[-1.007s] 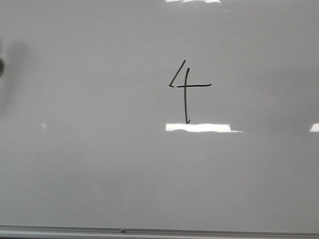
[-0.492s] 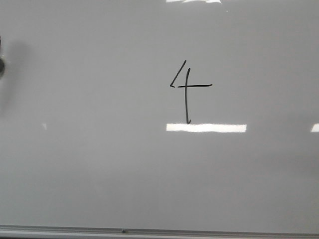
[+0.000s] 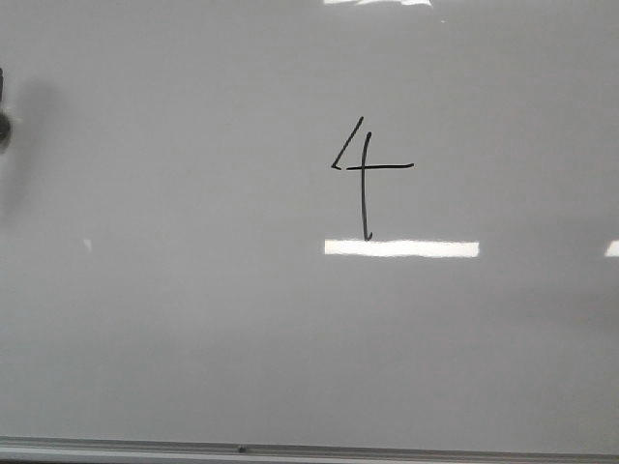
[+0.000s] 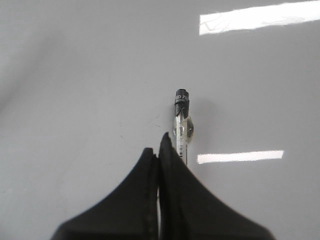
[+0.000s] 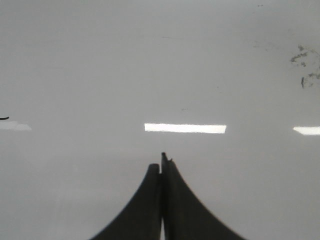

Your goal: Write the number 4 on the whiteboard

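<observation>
Glossy and glare-streaked, the whiteboard (image 3: 193, 329) carried the number 4 (image 3: 365, 174) just right of centre, while the left gripper (image 4: 159, 150) was closed and empty in front of a light, slippery, probably stiff marker (image 4: 181, 125) on the board and the right gripper (image 5: 161, 167) sat closed and seemingly empty.
</observation>
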Controlling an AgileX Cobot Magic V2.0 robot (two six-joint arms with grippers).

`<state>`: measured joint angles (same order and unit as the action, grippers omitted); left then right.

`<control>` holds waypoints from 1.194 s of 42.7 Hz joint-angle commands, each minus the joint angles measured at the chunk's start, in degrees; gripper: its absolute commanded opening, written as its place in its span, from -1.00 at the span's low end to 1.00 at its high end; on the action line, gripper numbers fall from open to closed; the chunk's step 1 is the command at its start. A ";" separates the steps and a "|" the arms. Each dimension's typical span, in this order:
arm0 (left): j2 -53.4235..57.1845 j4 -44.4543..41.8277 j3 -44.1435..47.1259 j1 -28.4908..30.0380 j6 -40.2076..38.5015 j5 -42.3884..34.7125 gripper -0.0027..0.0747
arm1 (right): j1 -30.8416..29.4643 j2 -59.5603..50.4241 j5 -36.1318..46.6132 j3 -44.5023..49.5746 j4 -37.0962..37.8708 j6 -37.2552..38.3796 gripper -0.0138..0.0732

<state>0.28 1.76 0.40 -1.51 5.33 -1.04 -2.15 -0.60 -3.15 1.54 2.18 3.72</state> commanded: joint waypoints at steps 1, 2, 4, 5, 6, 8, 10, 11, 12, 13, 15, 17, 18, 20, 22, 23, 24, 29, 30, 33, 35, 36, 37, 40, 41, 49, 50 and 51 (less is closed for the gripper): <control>0.86 0.36 0.24 0.10 -0.09 -4.82 -0.98 | -0.37 -1.14 6.15 -0.85 -0.43 0.04 -0.84; 0.86 0.36 0.24 0.10 -0.09 -4.82 -0.98 | -0.31 -1.14 6.16 -0.85 -0.43 0.04 -0.84; 0.86 0.36 0.24 0.10 -0.09 -4.82 -0.98 | -0.25 -1.14 6.29 -0.85 -0.49 0.04 -0.84; 0.86 0.36 0.24 0.10 -0.09 -4.82 -0.98 | -0.25 -1.14 6.22 -0.85 -0.76 0.04 -0.84; 0.86 0.36 0.24 0.10 -0.09 -4.82 -0.98 | -0.25 -1.14 5.98 -0.85 -0.96 -0.16 -0.84; 0.86 0.36 0.24 0.10 -0.09 -4.82 -0.98 | -0.25 -1.14 5.54 -0.85 -1.50 -0.97 -0.84; 0.86 0.36 0.24 0.10 -0.09 -4.82 -0.98 | -0.25 -1.14 5.02 -0.85 -2.67 -1.97 -0.84; 0.86 0.36 0.24 0.10 -0.09 -4.82 -0.98 | -0.25 -1.14 4.71 -0.85 -3.05 -2.49 -0.84; 0.86 0.36 0.24 0.10 -0.09 -4.82 -0.98 | -0.25 -1.14 4.20 -0.85 -3.69 -3.35 -0.84; 0.86 0.36 0.24 0.10 -0.09 -4.82 -0.98 | -0.18 -1.14 4.02 -0.85 -4.20 -3.72 -0.84; 0.86 0.36 0.24 0.10 -0.09 -4.82 -0.98 | -0.06 -1.14 3.71 -0.85 -4.55 -4.31 -0.84; 0.86 0.36 0.24 0.10 -0.09 -4.82 -0.98 | -0.06 -1.14 3.73 -0.85 -4.49 -4.28 -0.84; 0.86 0.36 0.24 0.10 -0.09 -4.82 -0.98 | -0.06 -1.14 3.78 -0.85 -4.43 -4.28 -0.84; 0.86 0.36 0.24 0.10 -0.09 -4.82 -0.98 | -0.06 -1.14 4.03 -0.85 -4.21 -4.28 -0.84; 0.86 0.36 0.24 0.10 -0.09 -4.82 -0.98 | -0.06 -1.14 4.31 -0.85 -4.16 -4.28 -0.84; 0.86 0.36 0.24 0.10 -0.09 -4.82 -0.98 | -0.06 -1.14 4.47 -0.85 -4.16 -4.28 -0.84; 0.86 0.36 0.24 0.10 -0.09 -4.82 -0.98 | -0.06 -1.14 4.73 -0.85 -4.14 -4.28 -0.84; 0.86 0.36 0.24 0.10 -0.09 -4.82 -0.98 | -0.06 -1.14 6.89 -0.85 -4.14 -4.28 -0.84; 0.86 0.36 0.24 0.10 -0.09 -4.82 -0.98 | -0.06 -1.14 7.34 -0.85 -4.14 -4.28 -0.84; 0.86 0.36 0.24 0.10 -0.09 -4.82 -0.98 | -0.06 -1.14 7.92 -0.85 -4.14 -4.28 -0.84; 0.86 0.36 0.24 0.10 -0.09 -4.82 -0.98 | -0.06 -1.14 7.92 -0.85 -4.14 -4.28 -0.84; 0.86 0.36 0.24 0.10 -0.09 -4.82 -0.98 | -0.06 -1.14 7.85 -0.85 -4.14 -4.28 -0.84; 0.86 0.36 0.24 0.10 -0.09 -4.82 -0.98 | -0.06 -1.14 7.69 -0.85 -4.14 -4.28 -0.84; 0.86 0.36 0.24 0.10 -0.09 -4.82 -0.98 | -0.06 -1.14 7.30 -0.85 -4.14 -4.28 -0.84; 0.86 0.36 0.24 0.10 -0.09 -4.82 -0.98 | -0.06 -1.14 7.14 -0.85 -4.14 -4.28 -0.84; 0.86 0.36 0.24 0.10 -0.09 -4.82 -0.98 | -0.06 -1.08 6.85 -0.85 -4.14 -4.28 -0.84; 0.86 0.36 0.24 0.10 -0.09 -4.82 -0.98 | -0.06 -1.08 6.85 -0.85 -4.14 -4.28 -0.84; 0.86 0.36 0.24 0.10 -0.09 -4.82 -0.98 | -0.06 -1.08 6.85 -0.85 -4.14 -4.28 -0.84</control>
<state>0.28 1.76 0.40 -1.51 5.33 -1.04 -2.15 -0.60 -0.64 1.54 -1.96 0.00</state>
